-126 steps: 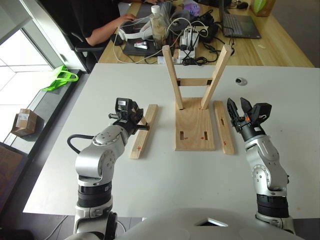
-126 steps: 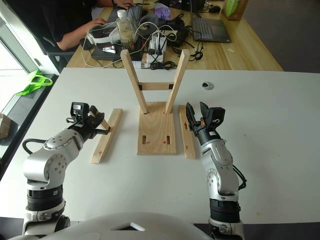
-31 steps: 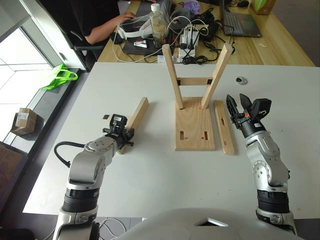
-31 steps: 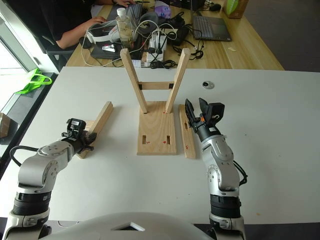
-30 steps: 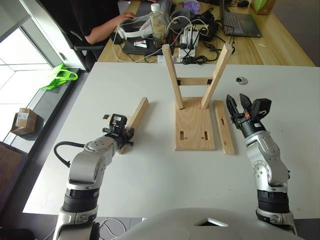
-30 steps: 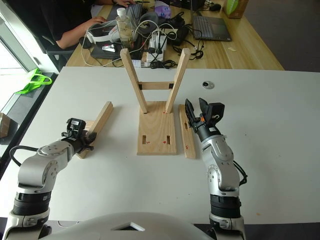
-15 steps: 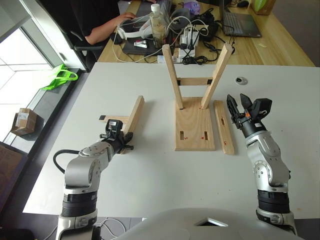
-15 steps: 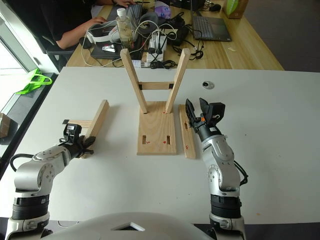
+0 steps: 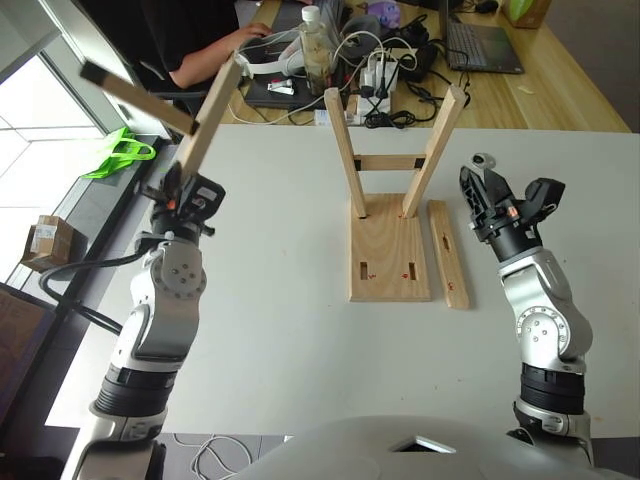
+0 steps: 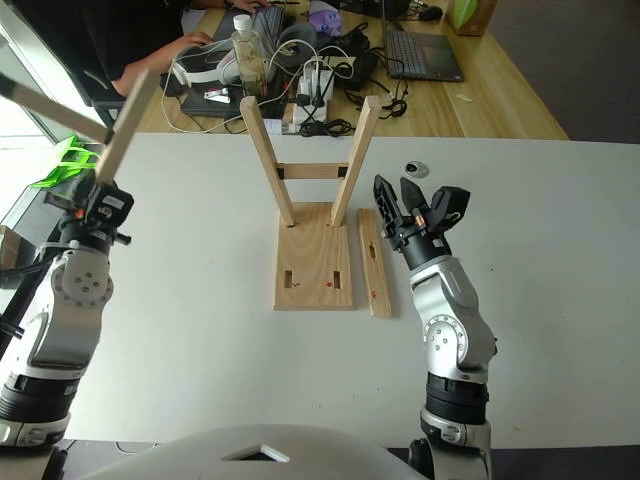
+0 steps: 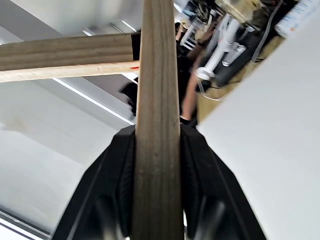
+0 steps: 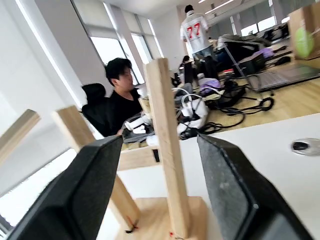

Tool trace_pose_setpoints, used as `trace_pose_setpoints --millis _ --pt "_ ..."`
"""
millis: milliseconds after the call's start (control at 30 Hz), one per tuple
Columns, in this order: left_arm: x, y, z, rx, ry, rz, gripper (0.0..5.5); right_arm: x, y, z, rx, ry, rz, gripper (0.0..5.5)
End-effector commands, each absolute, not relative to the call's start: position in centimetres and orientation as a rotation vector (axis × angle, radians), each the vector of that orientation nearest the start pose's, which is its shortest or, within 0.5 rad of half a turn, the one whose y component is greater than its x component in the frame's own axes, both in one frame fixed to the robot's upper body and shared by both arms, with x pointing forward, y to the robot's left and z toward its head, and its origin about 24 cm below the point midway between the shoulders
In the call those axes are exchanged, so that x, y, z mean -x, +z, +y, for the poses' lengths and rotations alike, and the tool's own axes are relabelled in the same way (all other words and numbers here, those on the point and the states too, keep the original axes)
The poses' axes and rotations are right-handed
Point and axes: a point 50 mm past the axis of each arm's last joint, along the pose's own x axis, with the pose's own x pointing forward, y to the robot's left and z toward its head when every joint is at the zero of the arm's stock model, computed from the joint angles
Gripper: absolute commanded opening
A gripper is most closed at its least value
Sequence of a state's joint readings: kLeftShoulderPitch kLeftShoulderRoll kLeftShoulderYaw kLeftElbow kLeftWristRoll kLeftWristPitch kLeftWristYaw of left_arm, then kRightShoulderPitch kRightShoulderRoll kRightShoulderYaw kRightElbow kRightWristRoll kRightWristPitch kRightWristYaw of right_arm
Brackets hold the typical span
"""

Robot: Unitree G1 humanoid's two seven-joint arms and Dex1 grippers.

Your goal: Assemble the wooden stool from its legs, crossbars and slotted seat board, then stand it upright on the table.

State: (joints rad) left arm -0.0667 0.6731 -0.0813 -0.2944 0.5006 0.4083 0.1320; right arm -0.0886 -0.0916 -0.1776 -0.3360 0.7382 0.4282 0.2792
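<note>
The slotted seat board (image 9: 388, 255) lies flat mid-table with two legs (image 9: 343, 150) and a crossbar (image 9: 388, 163) standing in its far slots. A loose leg (image 9: 447, 254) lies along its right side. My left gripper (image 9: 183, 188) is raised at the table's left, shut on the lower end of another leg (image 9: 209, 117) that points up; a crossbar (image 9: 135, 97) juts from its middle. In the left wrist view that leg (image 11: 157, 125) sits between the fingers (image 11: 117, 185). My right gripper (image 9: 491, 195) is open, raised beside the loose leg's far end.
A wooden desk (image 9: 560, 80) behind the white table (image 9: 300, 350) holds a bottle (image 9: 316, 50), cables, and a laptop (image 9: 480, 45). A person sits there. A small round disc (image 10: 417, 170) lies at the table's far right.
My left arm has swung the leg with its crossbar off the table and stood it up in the air at the left. My right gripper has risen and tilted back slightly.
</note>
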Motion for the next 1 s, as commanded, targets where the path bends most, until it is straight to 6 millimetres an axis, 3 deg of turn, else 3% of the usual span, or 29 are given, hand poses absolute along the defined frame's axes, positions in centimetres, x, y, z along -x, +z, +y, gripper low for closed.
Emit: trace_pose_setpoints --millis 33,167,367,467,667,1000 --pt "-25.2 18.0 21.8 -1.393 0.398 -0.528 1.01 -24.3 15.6 -13.9 -0.957 0.705 -0.132 3.45" --pt "-24.1 19.9 18.9 -1.421 0.381 -0.814 1.01 -22.7 18.4 -12.8 -1.254 0.954 -0.121 3.49" --pt "-23.5 19.4 14.7 -1.403 0.201 -1.024 1.01 -22.0 20.4 -12.0 -1.436 1.112 -0.066 3.49" --pt "-23.6 18.9 13.6 -1.400 0.152 -1.050 1.01 -22.2 21.0 -11.4 -1.430 1.126 -0.043 3.49" --pt "-23.4 17.6 12.3 -1.392 0.077 -1.023 1.01 -23.9 20.7 -11.1 -1.264 0.939 -0.123 3.49" --pt "-23.7 16.4 12.5 -1.403 0.050 -0.944 1.01 -23.6 21.3 -10.9 -1.212 0.946 -0.205 3.49"
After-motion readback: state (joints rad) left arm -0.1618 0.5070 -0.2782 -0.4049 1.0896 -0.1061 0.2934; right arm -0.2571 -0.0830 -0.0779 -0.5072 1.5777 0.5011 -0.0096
